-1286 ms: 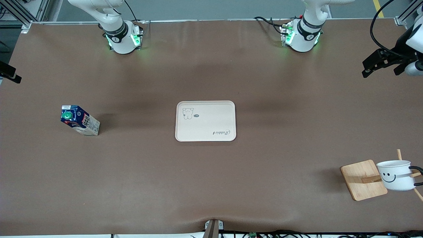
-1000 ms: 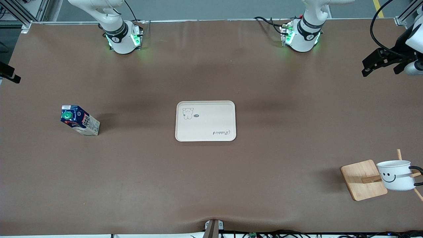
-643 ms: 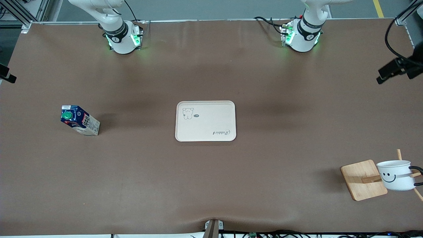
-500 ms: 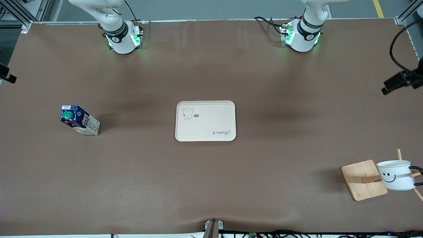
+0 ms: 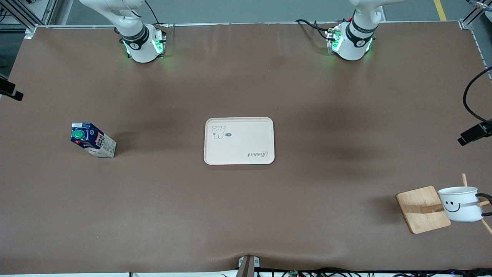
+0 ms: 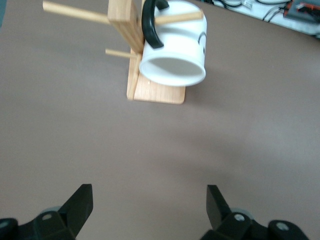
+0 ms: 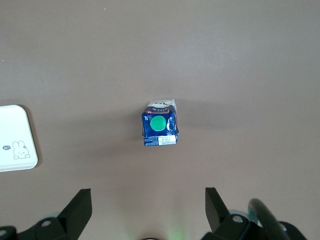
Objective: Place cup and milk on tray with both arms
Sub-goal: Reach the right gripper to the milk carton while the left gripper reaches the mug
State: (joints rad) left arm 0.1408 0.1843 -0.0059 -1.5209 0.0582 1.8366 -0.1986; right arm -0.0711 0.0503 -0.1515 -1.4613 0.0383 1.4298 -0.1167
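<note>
The cup (image 5: 459, 204) is a white mug with a black smiley. It hangs by its black handle on a peg of a wooden stand (image 5: 422, 209), at the left arm's end of the table and near the front camera. In the left wrist view the cup (image 6: 175, 47) lies ahead of my left gripper (image 6: 149, 200), which is open, empty and well short of it. The milk (image 5: 92, 140) stands upright at the right arm's end. My right gripper (image 7: 148, 200) is open and empty, high above the table, with the milk (image 7: 160, 127) ahead of it. The cream tray (image 5: 239, 141) lies at mid-table with nothing on it.
The wooden stand (image 6: 131, 30) has several pegs sticking out around the cup. A corner of the tray (image 7: 15, 140) shows in the right wrist view. In the front view each arm's black hand shows only at the picture's edge: the left (image 5: 474, 134) hand at the right, the right (image 5: 9, 92) hand at the left.
The left hand has moved along the left arm's end of the table toward the cup and stand. The right hand has barely shifted. Cup, milk and tray have not moved.
</note>
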